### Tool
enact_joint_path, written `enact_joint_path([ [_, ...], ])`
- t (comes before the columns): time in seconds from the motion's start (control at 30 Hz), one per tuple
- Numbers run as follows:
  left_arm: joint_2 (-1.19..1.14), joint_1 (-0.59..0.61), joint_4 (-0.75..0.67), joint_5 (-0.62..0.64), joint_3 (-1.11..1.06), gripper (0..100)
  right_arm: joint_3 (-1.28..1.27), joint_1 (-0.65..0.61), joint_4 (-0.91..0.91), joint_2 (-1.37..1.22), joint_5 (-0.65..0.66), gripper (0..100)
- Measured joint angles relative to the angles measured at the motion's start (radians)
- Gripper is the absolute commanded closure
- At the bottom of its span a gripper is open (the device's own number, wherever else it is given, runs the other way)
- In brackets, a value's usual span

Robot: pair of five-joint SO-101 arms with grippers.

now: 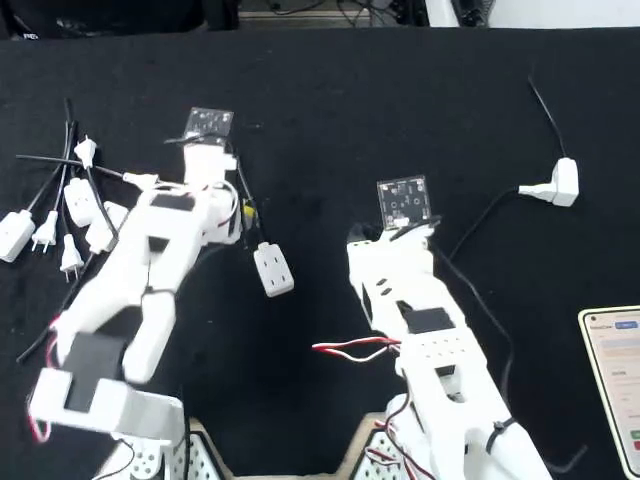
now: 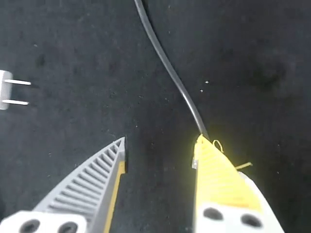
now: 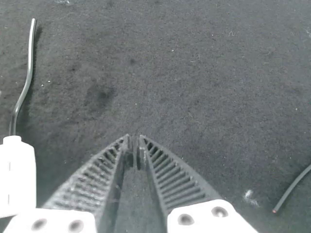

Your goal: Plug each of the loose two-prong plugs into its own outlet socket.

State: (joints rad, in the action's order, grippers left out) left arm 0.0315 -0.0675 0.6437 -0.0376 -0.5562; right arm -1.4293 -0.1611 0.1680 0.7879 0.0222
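Plugs (image 1: 80, 203), white on black cords, cluster at nine o'clock of your table (image 1: 330, 100); a plug (image 1: 560, 185) already in a socket lies at two. You see the white socket (image 1: 273, 270) near centre. Your left gripper (image 2: 158, 145) gapes empty, one finger hiding a cord (image 2: 165, 63) end; your right gripper (image 3: 134, 141) is pinched closed, empty.

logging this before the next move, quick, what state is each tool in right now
Left tool: open, nothing between its fingers.
Right tool: closed, holding nothing.
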Motion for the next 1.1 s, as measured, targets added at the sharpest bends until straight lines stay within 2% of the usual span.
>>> enact_joint_path([
  [0.23, -0.109, -0.026, 0.029, 0.094, 0.160, 77, 0.000, 0.000, 0.000, 0.000, 0.000, 98.7],
  [0.43, -0.199, -0.084, 0.029, 0.106, 0.203, 77, 0.000, 0.000, 0.000, 0.000, 0.000, 98.7],
  [0.63, -0.258, -0.061, 0.029, 0.106, 0.207, 78, 0.000, 0.000, 0.000, 0.000, 0.000, 98.7],
  [0.7, -0.258, -0.049, 0.046, 0.109, 0.207, 82, 0.000, 0.000, 0.000, 0.000, 0.000, 98.7],
  [0.8, -0.256, -0.049, 0.107, 0.109, 0.209, 96, 0.000, 0.000, 0.000, 0.000, 0.000, 98.7],
  [0.83, -0.249, -0.049, 0.129, 0.109, 0.209, 98, 0.000, 0.000, 0.000, 0.000, 0.000, 98.7],
  [0.9, -0.236, -0.049, 0.175, 0.110, 0.209, 94, 0.000, 0.000, 0.000, 0.000, 0.000, 98.7],
  [1.1, -0.195, -0.044, 0.281, 0.115, 0.181, 96, 0.000, 0.000, 0.000, 0.000, 0.000, 98.7],
])
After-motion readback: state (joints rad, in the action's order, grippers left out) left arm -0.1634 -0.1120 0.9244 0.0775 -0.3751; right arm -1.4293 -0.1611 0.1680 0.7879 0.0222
